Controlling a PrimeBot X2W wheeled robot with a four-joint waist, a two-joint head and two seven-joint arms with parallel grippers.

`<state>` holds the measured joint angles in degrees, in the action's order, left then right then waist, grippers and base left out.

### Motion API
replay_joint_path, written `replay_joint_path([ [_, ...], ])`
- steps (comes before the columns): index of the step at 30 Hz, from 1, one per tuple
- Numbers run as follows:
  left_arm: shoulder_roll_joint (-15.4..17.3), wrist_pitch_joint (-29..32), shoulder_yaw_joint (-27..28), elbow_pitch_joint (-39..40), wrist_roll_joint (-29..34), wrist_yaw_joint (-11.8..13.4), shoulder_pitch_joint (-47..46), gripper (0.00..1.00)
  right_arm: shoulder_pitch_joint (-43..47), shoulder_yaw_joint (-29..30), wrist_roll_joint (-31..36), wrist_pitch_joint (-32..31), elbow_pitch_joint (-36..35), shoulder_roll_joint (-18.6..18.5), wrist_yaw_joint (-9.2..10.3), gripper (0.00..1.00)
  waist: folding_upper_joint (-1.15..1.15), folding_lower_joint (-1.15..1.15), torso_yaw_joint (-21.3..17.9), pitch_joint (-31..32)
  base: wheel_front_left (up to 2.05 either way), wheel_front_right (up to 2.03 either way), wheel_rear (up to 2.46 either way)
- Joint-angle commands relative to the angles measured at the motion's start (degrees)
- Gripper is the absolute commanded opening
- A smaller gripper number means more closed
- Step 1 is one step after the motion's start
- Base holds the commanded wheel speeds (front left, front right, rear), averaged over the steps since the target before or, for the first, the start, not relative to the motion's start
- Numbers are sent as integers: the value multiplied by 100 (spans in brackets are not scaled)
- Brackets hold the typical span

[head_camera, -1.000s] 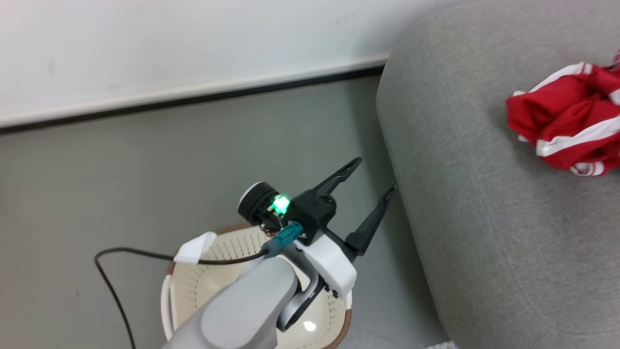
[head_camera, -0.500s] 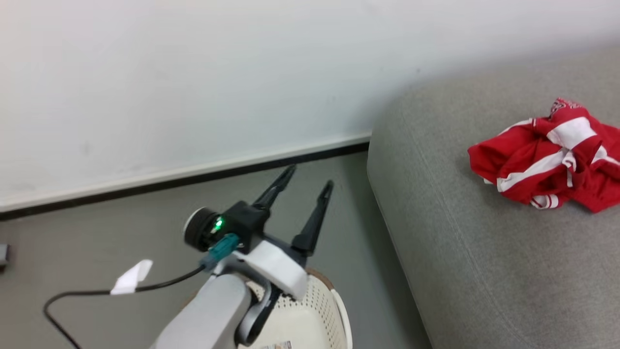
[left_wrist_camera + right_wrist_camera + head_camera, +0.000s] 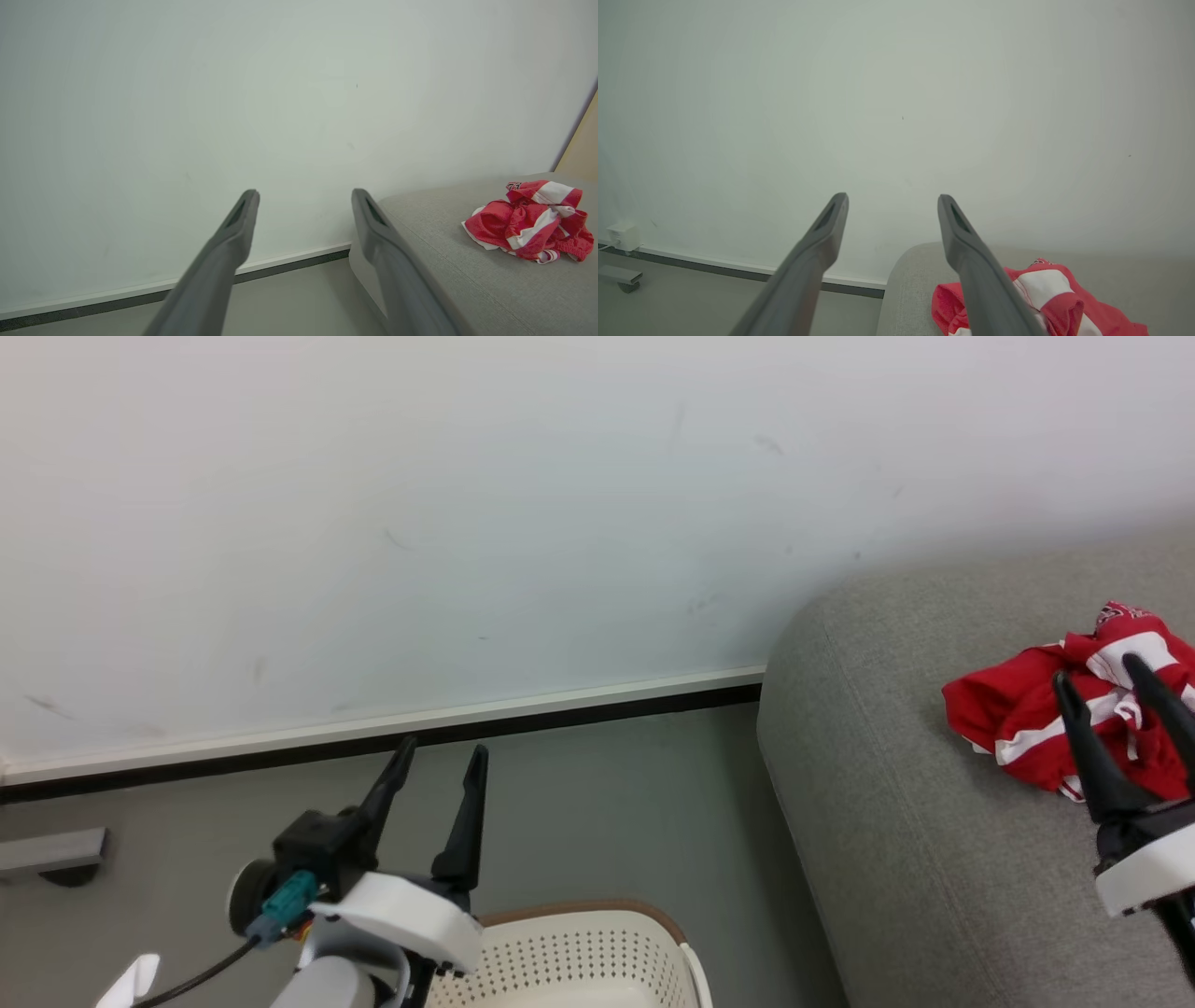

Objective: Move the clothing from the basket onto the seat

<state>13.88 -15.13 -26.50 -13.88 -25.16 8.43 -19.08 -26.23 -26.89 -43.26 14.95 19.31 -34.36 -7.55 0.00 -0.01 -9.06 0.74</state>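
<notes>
Pulled the left gripper (image 3: 443,748) back from above the basket (image 3: 579,906) within the last second and turned it from the seat (image 3: 896,821) towards the wall (image 3: 467,523). Now holds it just left of the brown rim, both fingers spread fully wide, with nothing between them. Raised the head view as well, so should not read the shift of the whole picture as a move of the things. Has now also the right gripper (image 3: 1096,669) at the lower right, in front of the clothing (image 3: 1018,719), equally wide, gripping nothing, and clear of the fabric, judging by the right wrist view. Finds the clothing where it was before: on the seat, well in from the rounded edge. Looks a crumpled bright red heap with white stripe trim, soft and folded loosely over itself. Means probably that the transfer of this piece is done. Cannot say whether the basket is empty, with just its far wall and rim in sight.
</notes>
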Motion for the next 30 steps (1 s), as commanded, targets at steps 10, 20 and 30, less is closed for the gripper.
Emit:
replay_joint_path([
  [10,-232,-2,1101,649,317,158,1094,100,1802,1401,1100,13,-855,1150,14,100,0,1,362,170,0,0,0],
  [20,-615,-2,1941,581,853,12,1983,100,2488,1757,1523,14,-1159,1767,13,100,0,1,407,250,0,0,0],
  [30,-882,-2,2274,278,1219,-252,2130,100,2556,1617,1715,15,-1110,1872,13,100,0,1,418,238,0,0,0],
])
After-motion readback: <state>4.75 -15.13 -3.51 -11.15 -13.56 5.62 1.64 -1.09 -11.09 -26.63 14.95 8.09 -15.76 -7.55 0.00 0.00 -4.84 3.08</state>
